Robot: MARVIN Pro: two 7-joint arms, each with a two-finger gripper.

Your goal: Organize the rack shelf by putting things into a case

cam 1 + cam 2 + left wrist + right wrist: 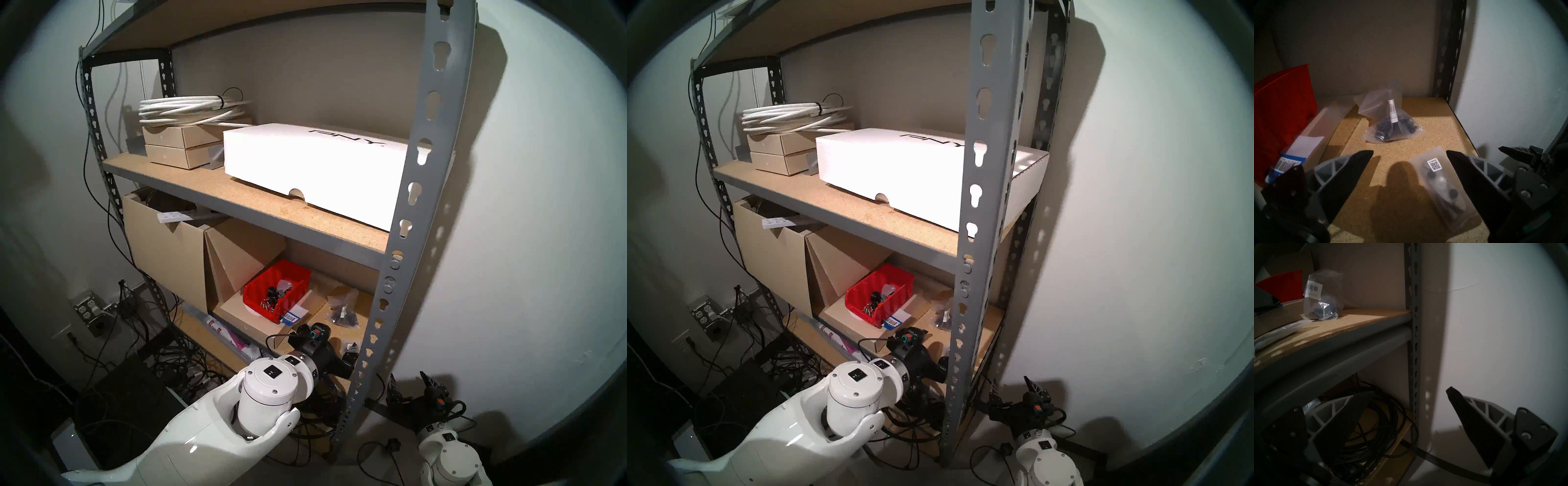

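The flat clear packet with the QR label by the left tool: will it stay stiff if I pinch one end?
Probably not: the flat clear packet looks like thin film over loose dark parts, so it should droop. It lies flat on the rack shelf, so catching an edge may be hard.

Bright up top, murky down low, fisheye everywhere

Head views are lit from above: the white PNY box (314, 169) is blown out to pure glare, and the grey upright (407, 217) throws a long shadow on the wall. Both wrist views are dim and grainy; the left gripper (1409, 153) casts a dark shadow across the rack shelf (1437, 122). Dark rims and bent edges all round.
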